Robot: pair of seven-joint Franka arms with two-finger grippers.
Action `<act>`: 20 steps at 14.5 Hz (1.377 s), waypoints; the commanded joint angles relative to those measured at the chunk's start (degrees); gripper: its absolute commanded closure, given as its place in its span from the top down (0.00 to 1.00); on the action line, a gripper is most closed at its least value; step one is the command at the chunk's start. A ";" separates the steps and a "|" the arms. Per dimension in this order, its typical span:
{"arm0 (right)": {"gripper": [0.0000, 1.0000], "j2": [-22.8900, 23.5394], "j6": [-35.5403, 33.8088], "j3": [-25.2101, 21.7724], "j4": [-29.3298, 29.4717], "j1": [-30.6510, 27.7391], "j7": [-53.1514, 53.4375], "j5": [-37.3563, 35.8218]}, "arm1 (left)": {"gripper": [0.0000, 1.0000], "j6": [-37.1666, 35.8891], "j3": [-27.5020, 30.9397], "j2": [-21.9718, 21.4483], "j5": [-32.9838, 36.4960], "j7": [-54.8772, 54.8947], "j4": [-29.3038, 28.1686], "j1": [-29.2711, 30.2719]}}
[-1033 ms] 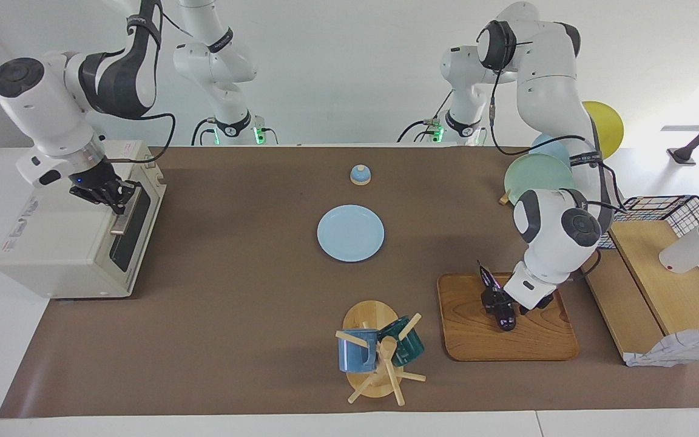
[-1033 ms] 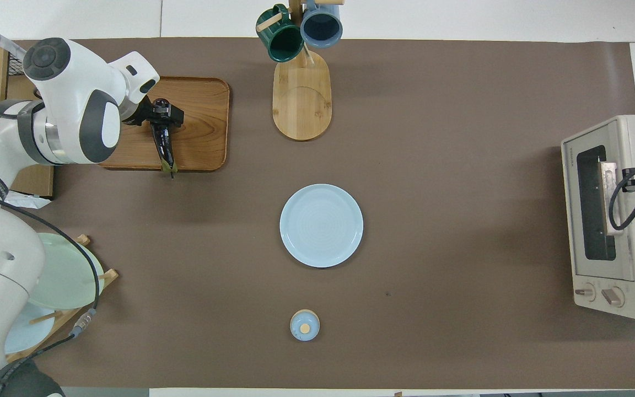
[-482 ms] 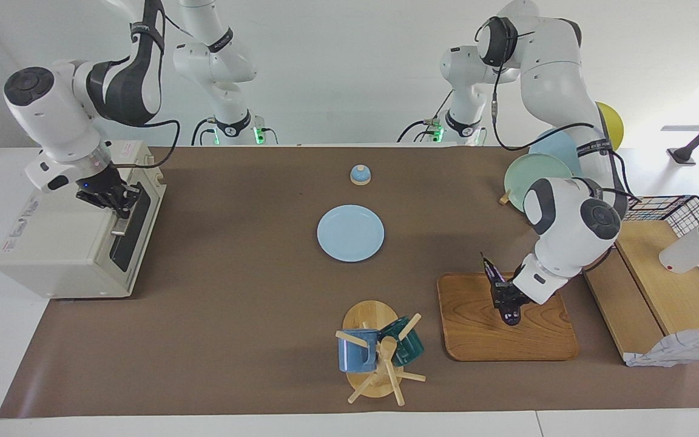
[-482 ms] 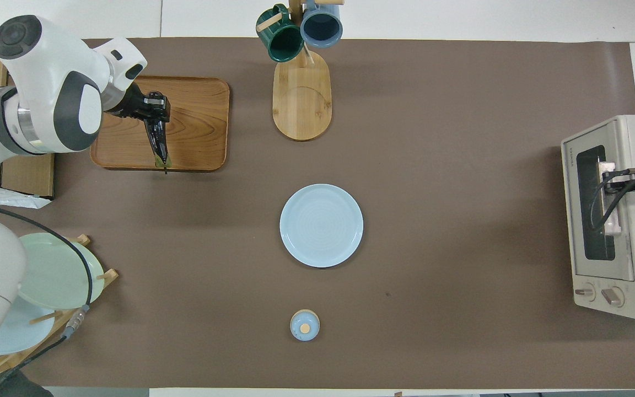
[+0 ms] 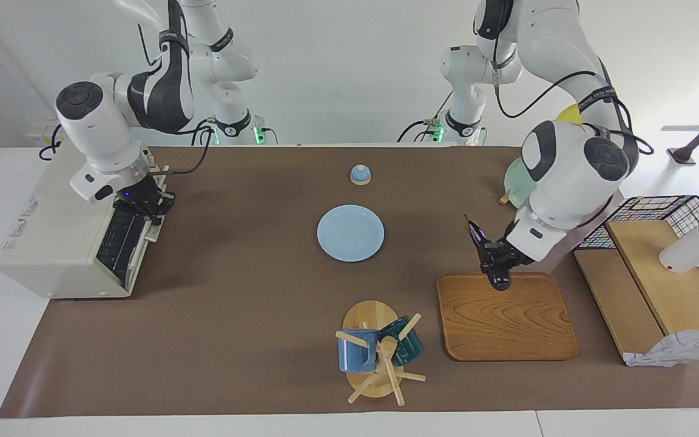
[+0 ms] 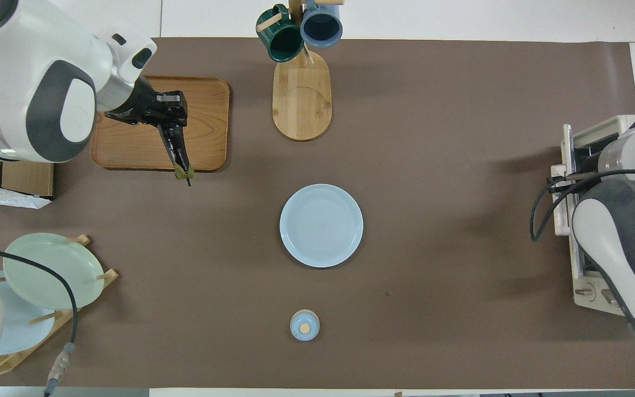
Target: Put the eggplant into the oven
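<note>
Only overhead, eggplant (image 6: 177,151) stem's green tip.

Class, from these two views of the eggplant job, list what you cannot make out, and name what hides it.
- Oven interior: facing view too slanted; overhead view, the right arm covers it.
- Right gripper at the oven door: hidden overhead by its own arm.
- Eggplant middle: covered by the left gripper in both views.
- Plate rack: cut off by the overhead view's edge.

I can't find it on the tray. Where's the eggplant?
In the facing view, the eggplant is up in the air, held in the left pincer over the wooden tray's edge nearer the robots.
</note>
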 commanded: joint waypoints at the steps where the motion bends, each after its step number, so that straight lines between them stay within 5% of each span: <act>1: 0.00 3.22 10.59 -0.58 -4.90 -1.50 -0.60 -1.18 | 0.00 -0.17 0.82 -5.55 -0.48 -6.05 -6.82 -5.68; 4: 0.00 3.48 15.44 -0.58 -8.07 -1.50 -0.25 -1.18 | 0.00 1.31 0.82 -8.46 -0.48 -11.76 -12.35 -11.83; 9: 0.00 7.26 18.52 -0.58 -8.17 -0.28 0.19 1.54 | 0.00 20.72 0.73 -15.05 -0.56 -17.40 -30.46 -21.60; 20: 0.00 11.39 22.74 -0.24 -9.05 0.51 3.00 2.51 | 0.00 30.85 0.82 -6.81 -0.48 -11.87 -30.40 -26.53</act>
